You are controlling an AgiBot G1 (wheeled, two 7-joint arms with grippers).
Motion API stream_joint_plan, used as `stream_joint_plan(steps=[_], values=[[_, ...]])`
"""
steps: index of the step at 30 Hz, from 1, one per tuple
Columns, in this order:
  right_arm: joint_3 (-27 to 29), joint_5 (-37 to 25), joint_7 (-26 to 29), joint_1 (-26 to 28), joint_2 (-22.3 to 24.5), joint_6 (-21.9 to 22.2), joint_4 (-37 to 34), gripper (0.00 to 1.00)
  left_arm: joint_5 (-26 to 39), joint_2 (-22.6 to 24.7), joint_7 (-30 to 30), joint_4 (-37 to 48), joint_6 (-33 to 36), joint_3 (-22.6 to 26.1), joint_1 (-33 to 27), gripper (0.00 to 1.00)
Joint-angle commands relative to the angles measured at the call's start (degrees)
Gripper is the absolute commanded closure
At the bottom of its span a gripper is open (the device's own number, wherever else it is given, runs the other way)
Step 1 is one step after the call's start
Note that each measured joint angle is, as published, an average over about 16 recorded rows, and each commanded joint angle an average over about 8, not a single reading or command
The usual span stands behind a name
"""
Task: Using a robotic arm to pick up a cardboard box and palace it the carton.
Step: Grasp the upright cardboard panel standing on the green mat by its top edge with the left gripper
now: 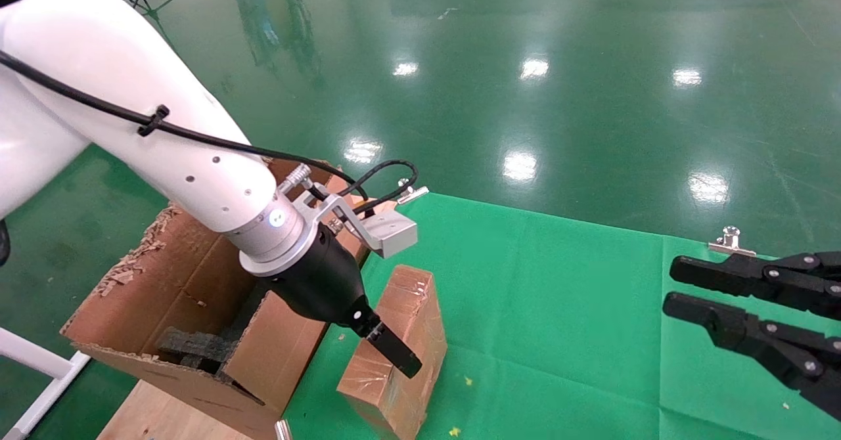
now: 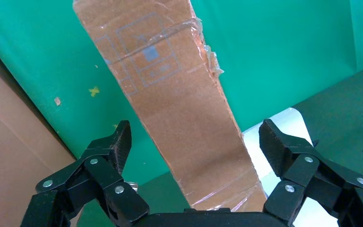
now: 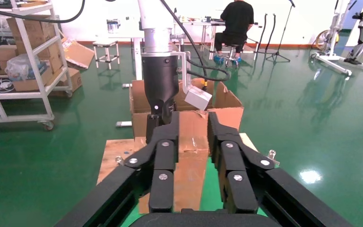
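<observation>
The cardboard box [image 1: 414,302], small, brown and taped, stands on edge on the green cloth right beside the carton [image 1: 184,276]. My left gripper [image 1: 394,354], on the white-sleeved arm, hangs over the box's near end. In the left wrist view the box [image 2: 170,85] runs between the open fingers [image 2: 116,142], with a gap on each side. The left gripper [image 2: 194,130] holds nothing. The carton's flaps stand up and black foam [image 1: 190,345] lies inside. My right gripper [image 1: 669,287] hovers nearly closed and empty at the far right.
The green cloth [image 1: 558,308] covers the table, held by metal clips [image 1: 729,240]. A wooden board [image 1: 151,414] lies under the carton, with a white frame [image 1: 39,361] to its left. Shiny green floor lies beyond. The right wrist view shows shelves and a seated person [image 3: 236,23] far off.
</observation>
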Motion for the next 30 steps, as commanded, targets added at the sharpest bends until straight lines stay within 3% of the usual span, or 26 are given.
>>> stream_joint_plan(steps=[1,30], values=[[0.00,0.00,0.00,0.00,0.00,0.00,0.00,0.00,0.01,-0.07,0.04,0.01,0.00,-0.20,0.05,1.00],[0.00,0.00,0.00,0.00,0.00,0.00,0.00,0.00,0.14,-0.29,0.51,0.56,-0.24,-1.05,0.22,1.00]])
